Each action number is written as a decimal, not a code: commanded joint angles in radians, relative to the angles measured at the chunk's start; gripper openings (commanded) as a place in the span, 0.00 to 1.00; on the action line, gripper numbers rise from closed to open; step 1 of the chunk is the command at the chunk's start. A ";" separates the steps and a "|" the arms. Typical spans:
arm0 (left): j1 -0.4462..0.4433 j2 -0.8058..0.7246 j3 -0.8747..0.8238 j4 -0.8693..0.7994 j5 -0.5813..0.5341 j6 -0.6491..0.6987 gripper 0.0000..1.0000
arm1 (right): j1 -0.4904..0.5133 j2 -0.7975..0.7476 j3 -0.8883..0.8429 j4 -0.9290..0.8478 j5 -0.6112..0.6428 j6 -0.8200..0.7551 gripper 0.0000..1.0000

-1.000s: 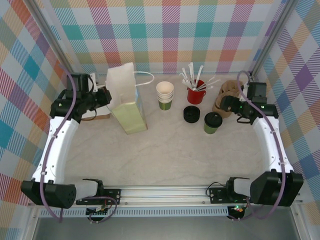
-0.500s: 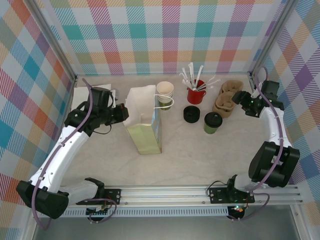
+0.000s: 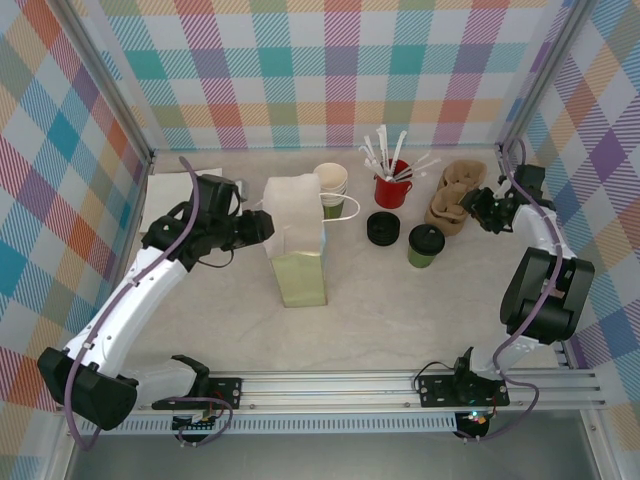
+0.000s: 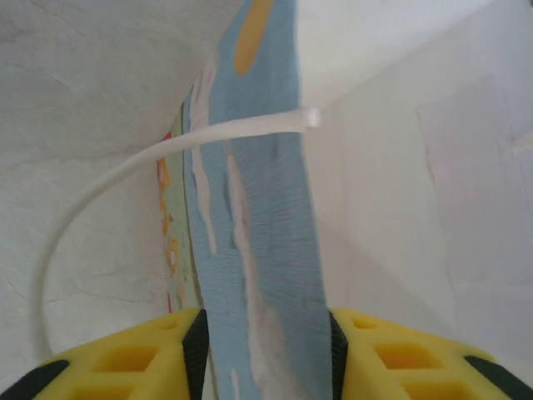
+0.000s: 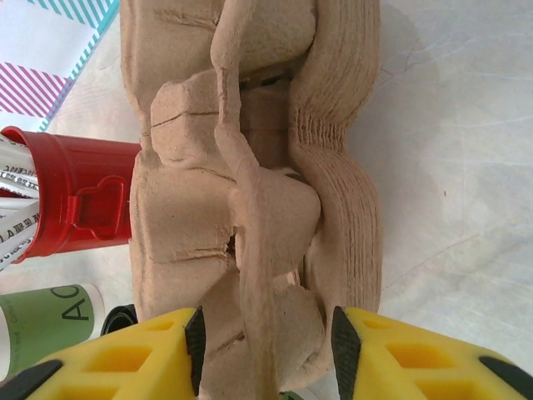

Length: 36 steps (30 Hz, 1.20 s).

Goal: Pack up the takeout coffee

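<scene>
The takeout coffee (image 3: pixel 426 245), a small cup with a black lid and a green lower part, stands right of centre; its green side (image 5: pixel 42 321) also shows in the right wrist view. A tall paper bag (image 3: pixel 297 235) stands upright left of centre. My left gripper (image 3: pixel 268 225) is at the bag's left top edge. Its pads stand apart, with the bag's blue wall (image 4: pixel 258 208) between them (image 4: pixel 266 333). My right gripper (image 3: pixel 484 208) is at the back right. Its pads (image 5: pixel 266 333) are closing on either side of the middle ridge of the top brown cup carrier (image 5: pixel 250 167).
A red cup of white stirrers (image 3: pixel 392 185) and a stack of empty paper cups (image 3: pixel 330 188) stand at the back. A black stack of lids (image 3: pixel 382 228) sits left of the coffee. The carrier stack (image 3: pixel 452 200) lies by the right wall. White sheets (image 3: pixel 165 190) lie at the back left.
My left arm carried the bag rightward towards the centre, then its jaws parted. My right arm came down at the back right and its jaws narrowed onto the carrier stack.
</scene>
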 commanded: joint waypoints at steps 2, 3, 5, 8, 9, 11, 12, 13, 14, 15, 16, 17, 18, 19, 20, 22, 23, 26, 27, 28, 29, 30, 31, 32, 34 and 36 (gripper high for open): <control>-0.010 -0.013 0.054 -0.011 -0.034 0.009 0.52 | -0.008 0.028 0.044 0.043 -0.030 -0.003 0.39; -0.010 -0.014 0.060 -0.017 -0.037 0.012 0.53 | -0.008 0.034 0.048 0.044 -0.032 -0.006 0.38; -0.011 -0.020 0.068 -0.027 -0.044 0.015 0.55 | -0.007 0.039 0.050 0.057 -0.036 -0.004 0.32; -0.011 -0.030 0.081 -0.039 -0.057 0.019 0.57 | -0.009 0.052 0.056 0.059 -0.045 -0.004 0.26; -0.011 -0.034 0.085 -0.042 -0.063 0.021 0.58 | -0.009 0.055 0.057 0.059 -0.049 -0.004 0.24; -0.011 -0.043 0.096 -0.051 -0.079 0.026 0.61 | -0.009 0.056 0.054 0.059 -0.057 -0.004 0.19; -0.011 -0.049 0.100 -0.054 -0.083 0.028 0.62 | -0.009 0.051 0.053 0.059 -0.057 -0.005 0.16; -0.010 -0.054 0.106 -0.056 -0.086 0.032 0.64 | -0.009 0.042 0.050 0.061 -0.058 -0.005 0.13; -0.011 -0.061 0.112 -0.058 -0.089 0.033 0.65 | -0.010 0.032 0.045 0.063 -0.060 -0.007 0.11; -0.012 -0.063 0.115 -0.059 -0.091 0.032 0.66 | -0.009 0.019 0.040 0.065 -0.060 -0.007 0.08; -0.011 -0.070 0.119 -0.059 -0.092 0.032 0.66 | -0.009 -0.001 0.032 0.070 -0.060 -0.006 0.07; -0.010 -0.074 0.123 -0.058 -0.093 0.032 0.67 | -0.010 -0.020 0.024 0.073 -0.058 -0.004 0.05; -0.011 -0.077 0.126 -0.057 -0.094 0.033 0.67 | -0.009 -0.038 0.017 0.078 -0.058 -0.004 0.04; -0.009 -0.080 0.128 -0.055 -0.095 0.031 0.67 | -0.010 -0.060 0.008 0.079 -0.059 -0.005 0.03; -0.011 -0.085 0.129 -0.052 -0.095 0.029 0.68 | -0.010 -0.085 0.000 0.082 -0.058 -0.007 0.03; -0.010 -0.092 0.134 -0.047 -0.093 0.025 0.68 | -0.009 -0.136 -0.017 0.083 -0.058 -0.007 0.02; -0.010 -0.095 0.136 -0.043 -0.089 0.023 0.69 | -0.009 -0.163 -0.027 0.085 -0.062 -0.006 0.02; -0.011 -0.108 0.138 -0.020 -0.066 0.013 0.69 | -0.009 -0.251 -0.055 0.079 -0.087 0.003 0.02; -0.011 -0.113 0.137 -0.008 -0.053 0.008 0.69 | -0.009 -0.284 -0.065 0.077 -0.103 0.011 0.02; -0.012 -0.118 0.136 0.007 -0.040 0.003 0.69 | -0.009 -0.311 -0.075 0.075 -0.122 0.026 0.02; -0.011 -0.123 0.133 0.025 -0.023 -0.002 0.69 | -0.008 -0.346 -0.088 0.079 -0.147 0.051 0.02; -0.011 -0.126 0.132 0.043 -0.006 -0.007 0.69 | -0.008 -0.371 -0.102 0.084 -0.174 0.073 0.02; -0.011 -0.131 0.127 0.067 0.014 -0.013 0.69 | -0.007 -0.405 -0.115 0.092 -0.199 0.100 0.02; -0.012 -0.134 0.125 0.090 0.034 -0.019 0.69 | -0.005 -0.439 -0.127 0.096 -0.220 0.127 0.02; -0.012 -0.134 0.124 0.128 0.072 -0.032 0.70 | 0.004 -0.496 -0.146 0.109 -0.251 0.168 0.02; -0.012 -0.133 0.120 0.159 0.104 -0.048 0.72 | 0.019 -0.539 -0.145 0.105 -0.286 0.190 0.03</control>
